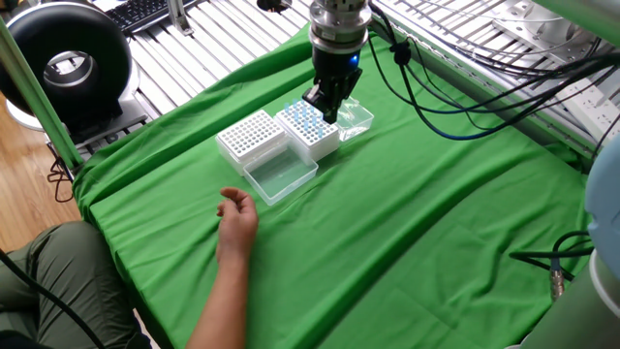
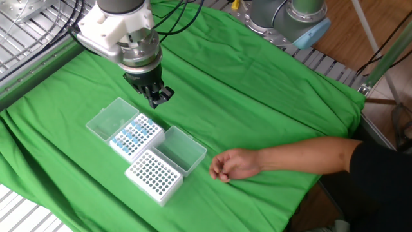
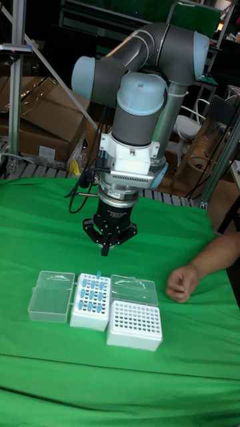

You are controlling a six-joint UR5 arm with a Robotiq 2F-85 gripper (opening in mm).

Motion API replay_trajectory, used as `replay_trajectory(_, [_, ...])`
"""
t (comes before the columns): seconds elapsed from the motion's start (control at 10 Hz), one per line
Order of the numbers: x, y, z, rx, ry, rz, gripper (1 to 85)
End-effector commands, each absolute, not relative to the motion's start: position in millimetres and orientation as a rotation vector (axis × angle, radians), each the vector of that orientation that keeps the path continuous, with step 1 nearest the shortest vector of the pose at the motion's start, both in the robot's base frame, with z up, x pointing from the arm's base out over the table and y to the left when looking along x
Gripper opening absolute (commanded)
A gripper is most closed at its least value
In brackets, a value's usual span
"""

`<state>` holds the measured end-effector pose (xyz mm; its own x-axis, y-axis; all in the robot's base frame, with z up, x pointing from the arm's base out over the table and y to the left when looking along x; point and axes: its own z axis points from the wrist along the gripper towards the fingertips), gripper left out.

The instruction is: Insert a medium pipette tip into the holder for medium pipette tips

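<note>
pincer (image 3: 107, 246) above blue-tipped rack (image 3: 91, 301)

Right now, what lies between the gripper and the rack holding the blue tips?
Nothing: in the tall fixed view the gripper hangs above the blue-tip rack with only green cloth behind the gap.

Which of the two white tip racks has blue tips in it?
The rack with blue tips has them, beside the clear lid, nearest the robot's hand. The other white rack shows only empty holes.
</note>
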<state>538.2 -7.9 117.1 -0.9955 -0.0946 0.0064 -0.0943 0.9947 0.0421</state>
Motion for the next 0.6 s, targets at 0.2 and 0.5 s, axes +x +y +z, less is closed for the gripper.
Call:
replay_trajectory(0.2, [528.5,-10.6,118.5,0.261,-3.086,-0.071,18.7])
replay_trajectory(0.5, [533.2,-13.8,118.2,0.302,-3.100,-0.051,33.3])
